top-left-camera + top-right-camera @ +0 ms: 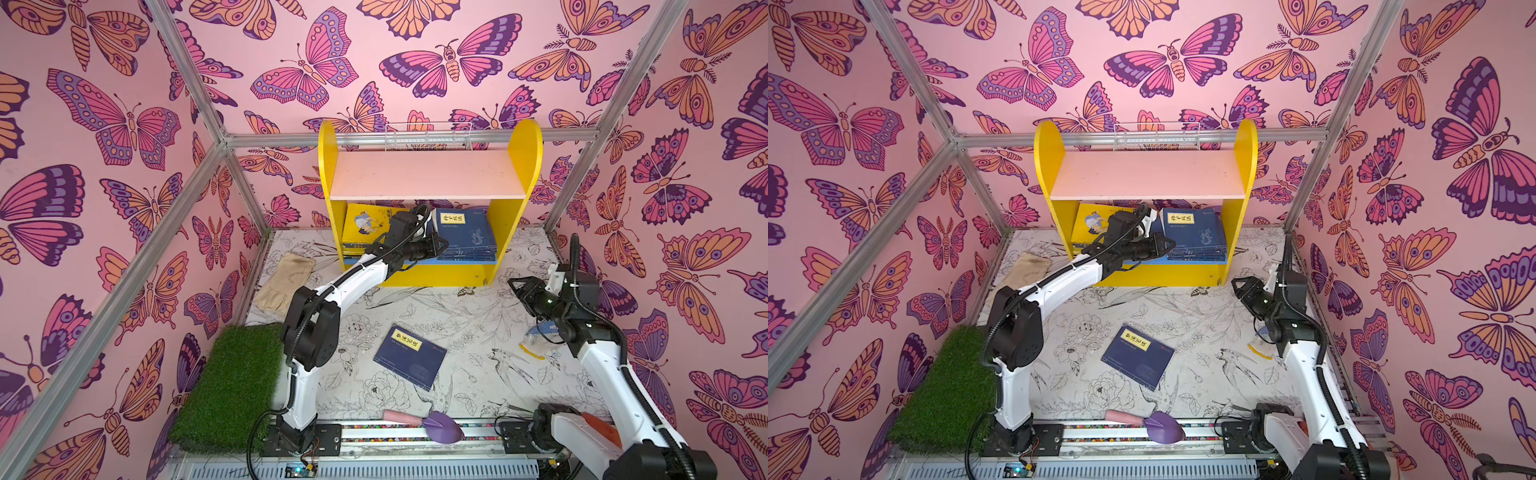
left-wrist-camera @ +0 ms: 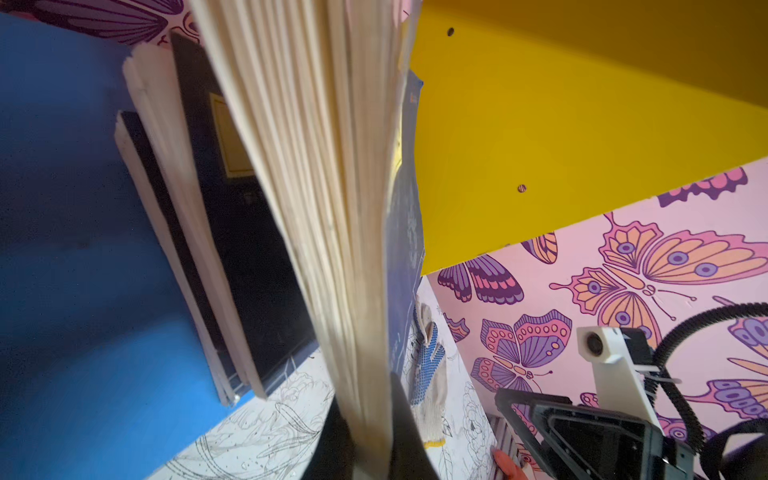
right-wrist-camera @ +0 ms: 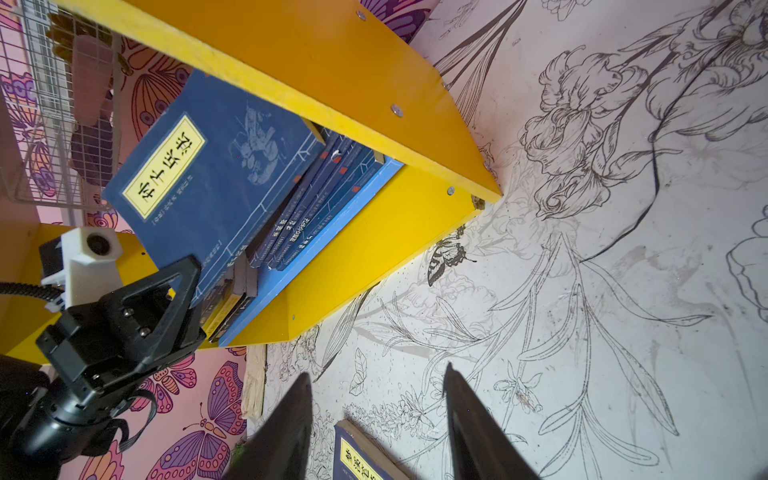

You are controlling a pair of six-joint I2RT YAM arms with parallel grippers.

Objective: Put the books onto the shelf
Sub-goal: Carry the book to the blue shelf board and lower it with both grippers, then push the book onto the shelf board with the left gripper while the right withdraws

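Close to finished, judging by the count. Inside the shelf point(image 1: 528, 158), at twelve o'clock on the table point(image 1: 478, 324), on the blue lower board point(image 3: 328, 237): a yellow book point(image 1: 363, 222) leaning toward nine o'clock, a navy stack point(image 1: 469, 254) toward three o'clock. Nothing on the pink upper board point(image 1: 428, 174).

Left gripper point(image 1: 436, 245) inside the lower compartment, between those two groups, pinched tight on the page edge of a held book point(image 2: 332, 208). Navy cover on one side of it, so probably the top volume of the stack, not yet let go. Hard to tell whether lying flat or tipped up against the others.

Right gripper point(image 1: 515, 286) at three o'clock, just off the shelf's near right corner, jaws apart, nothing between them, above bare table.

Left to do: one navy book point(image 1: 409, 358) with a yellow label, flat on the table near the middle, a little toward six o'clock, well apart from both grippers. No other loose books in view. So, by this reckoning: release of the held book, then one more pick and one more placement. Easiest room for it, at a guess: the bare upper board or the top of the stack. Thin and flat against the table, so likely awkward to get a finger under.

Off-task around the edge: glove point(image 1: 284, 282) at nine o'clock, grass mat point(image 1: 228, 382) at seven, purple trowel point(image 1: 440, 426) at six.
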